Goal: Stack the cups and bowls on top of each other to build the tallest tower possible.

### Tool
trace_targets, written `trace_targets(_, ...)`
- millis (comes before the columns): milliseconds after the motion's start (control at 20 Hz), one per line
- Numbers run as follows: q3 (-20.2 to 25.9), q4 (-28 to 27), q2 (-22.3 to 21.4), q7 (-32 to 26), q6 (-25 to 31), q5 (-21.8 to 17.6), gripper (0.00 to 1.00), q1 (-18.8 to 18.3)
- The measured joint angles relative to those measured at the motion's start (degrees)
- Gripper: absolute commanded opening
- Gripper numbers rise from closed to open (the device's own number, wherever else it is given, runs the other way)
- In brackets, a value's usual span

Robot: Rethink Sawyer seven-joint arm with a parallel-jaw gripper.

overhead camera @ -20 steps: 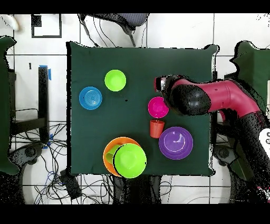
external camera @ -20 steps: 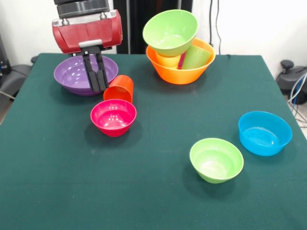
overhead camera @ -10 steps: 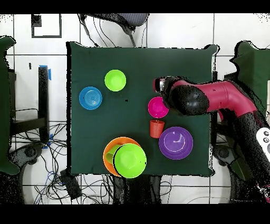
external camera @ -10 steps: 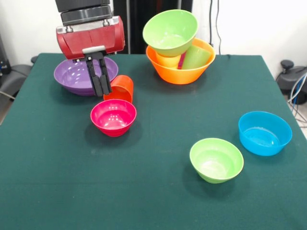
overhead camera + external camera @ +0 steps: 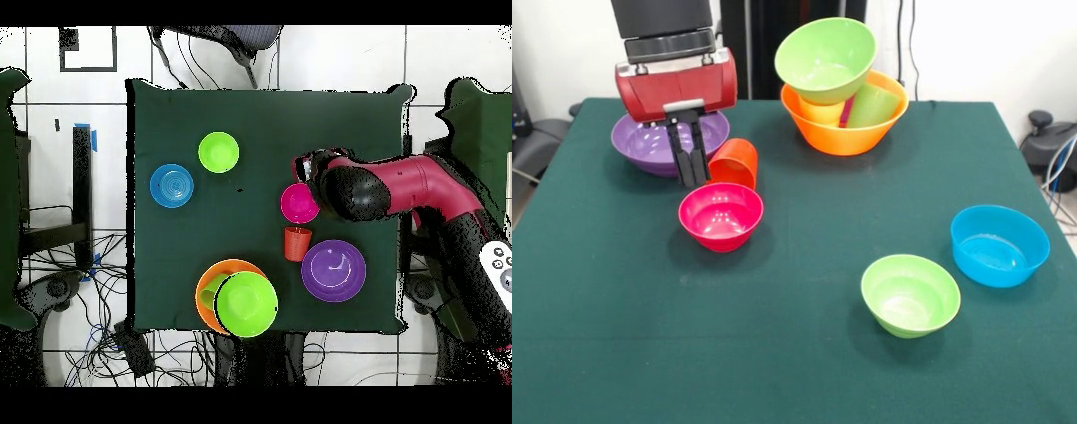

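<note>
My gripper hangs in front of the orange-red cup, high above the front left side of the small pink-red bowl. Its fingers are shut with nothing between them. The cup sits tilted between the pink-red bowl and the wide purple bowl. The tower stands at the back: a large orange bowl holds a yellow cup and a light green cup, with a sliver of magenta between them. A large light green bowl rests on top. From overhead the red arm hides the gripper.
A small light green bowl and a medium blue bowl stand apart on the green tablecloth, at the front right. In the overhead view the tower sits close to the table's bottom edge.
My gripper has shifted slightly and come down a little in front of the orange-red cup. No cup or bowl has moved.
</note>
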Motion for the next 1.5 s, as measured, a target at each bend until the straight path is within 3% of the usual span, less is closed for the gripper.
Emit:
trace_targets(200,-0.4,0.0,0.0,-4.0,2.8,-0.1,0.00,0.3)
trace_targets(250,-0.5,0.0,0.1,-5.1,3.5,-0.2,1.00,0.4)
trace_targets(550,-1.0,0.0,0.1,-8.2,6.0,-0.3,1.00,0.7)
trace_targets(1100,-1.1,0.0,0.4,-8.3,6.8,-0.3,1.00,0.7)
trace_targets(1500,-1.0,0.0,3.4,-9.8,8.9,0.6,1.00,0.3)
